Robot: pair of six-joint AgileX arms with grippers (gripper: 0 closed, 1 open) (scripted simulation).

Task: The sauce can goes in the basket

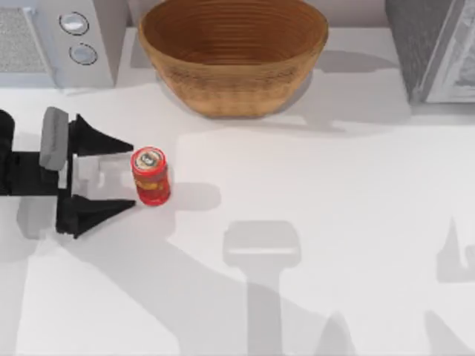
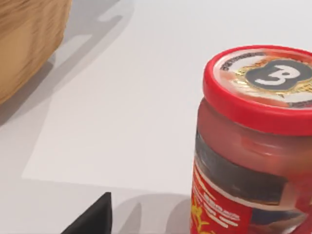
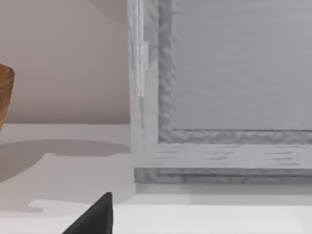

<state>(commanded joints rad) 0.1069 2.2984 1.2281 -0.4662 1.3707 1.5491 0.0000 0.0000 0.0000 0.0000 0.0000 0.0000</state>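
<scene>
The sauce can [image 1: 151, 176] stands upright on the white table at the left, red with a round printed lid. My left gripper [image 1: 132, 172] lies low beside it, open, with one black fingertip on either side of the can's left edge. The can [image 2: 253, 146] looms close in the left wrist view, with one fingertip [image 2: 95, 219] near it. The wicker basket [image 1: 234, 55] sits at the back middle, up and to the right of the can. The right wrist view shows one black fingertip [image 3: 97, 219] of my right arm, set as wide as the left's.
A grey appliance with two round knobs [image 1: 67, 37] stands at the back left, close to the basket. A grey box-like appliance [image 1: 438, 48] fills the back right corner and faces the right wrist camera [image 3: 234, 97]. Arm shadows cross the table's front.
</scene>
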